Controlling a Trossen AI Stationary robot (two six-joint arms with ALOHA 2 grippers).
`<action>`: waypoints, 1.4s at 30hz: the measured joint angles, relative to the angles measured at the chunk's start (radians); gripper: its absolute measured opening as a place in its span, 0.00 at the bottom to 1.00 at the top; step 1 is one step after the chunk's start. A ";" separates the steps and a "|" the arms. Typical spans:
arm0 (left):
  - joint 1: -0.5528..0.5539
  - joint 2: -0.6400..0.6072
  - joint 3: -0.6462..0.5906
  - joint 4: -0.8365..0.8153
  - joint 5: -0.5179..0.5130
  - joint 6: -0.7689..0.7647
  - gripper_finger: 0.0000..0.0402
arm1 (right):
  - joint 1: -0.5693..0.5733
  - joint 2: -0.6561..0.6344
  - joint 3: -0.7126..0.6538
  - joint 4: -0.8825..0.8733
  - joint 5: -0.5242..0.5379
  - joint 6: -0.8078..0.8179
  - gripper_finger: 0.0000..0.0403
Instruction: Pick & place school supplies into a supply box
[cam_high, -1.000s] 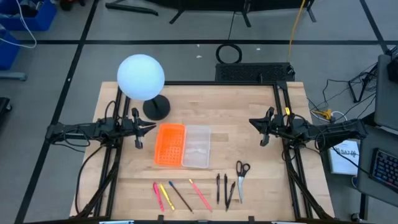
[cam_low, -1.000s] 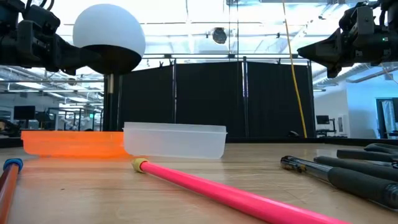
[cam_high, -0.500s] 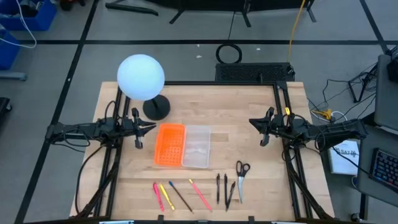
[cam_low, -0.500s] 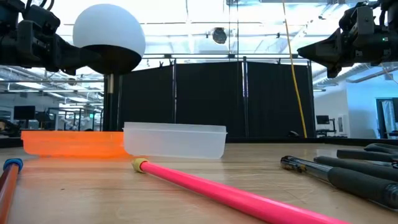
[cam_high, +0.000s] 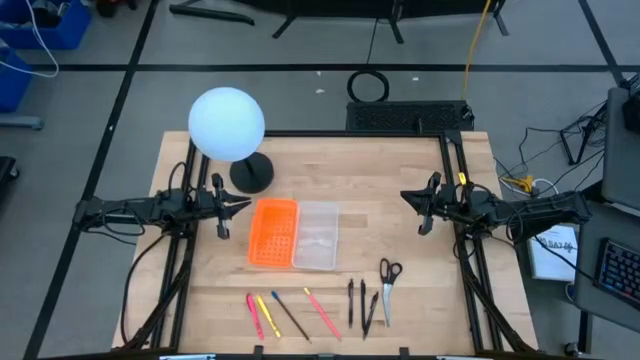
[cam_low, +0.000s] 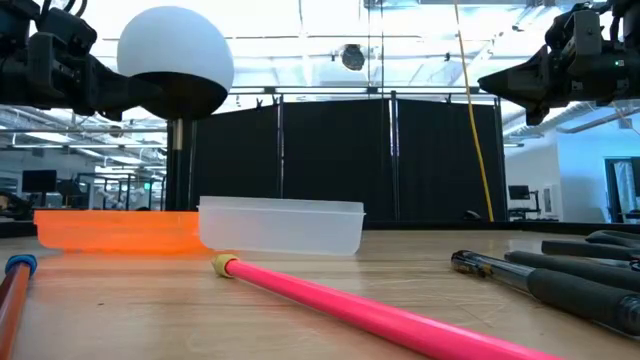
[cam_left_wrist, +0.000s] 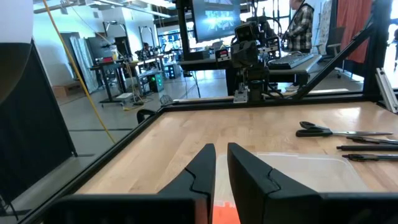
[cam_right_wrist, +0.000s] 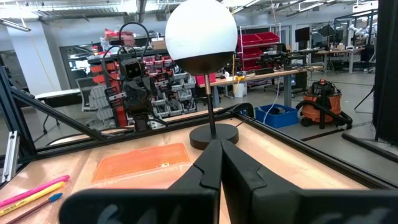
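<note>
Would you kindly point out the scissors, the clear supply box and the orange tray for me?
scissors (cam_high: 388, 278), high view, on the blades just below the black handles.
clear supply box (cam_high: 317, 237), high view, on its bare floor.
orange tray (cam_high: 274, 233), high view, on the middle of its floor.

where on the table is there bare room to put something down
Free: bare wood between the clear tray and the right claw, and the far strip right of the lamp base. Crowded: the near edge, with pens and scissors.

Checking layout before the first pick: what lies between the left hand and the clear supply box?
In the high view, the orange tray lies between the left hand and the supply box, alongside the box.
</note>
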 joint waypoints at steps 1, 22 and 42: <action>0.000 0.000 0.000 0.000 0.000 0.000 0.13 | 0.000 0.000 0.000 0.000 0.000 0.000 0.00; 0.000 0.000 0.000 0.000 -0.043 -0.174 0.13 | 0.000 0.000 0.000 0.000 0.000 0.000 0.00; -0.078 0.102 0.073 -0.206 0.074 -0.693 0.12 | 0.000 0.007 0.000 0.108 -0.002 -0.120 0.00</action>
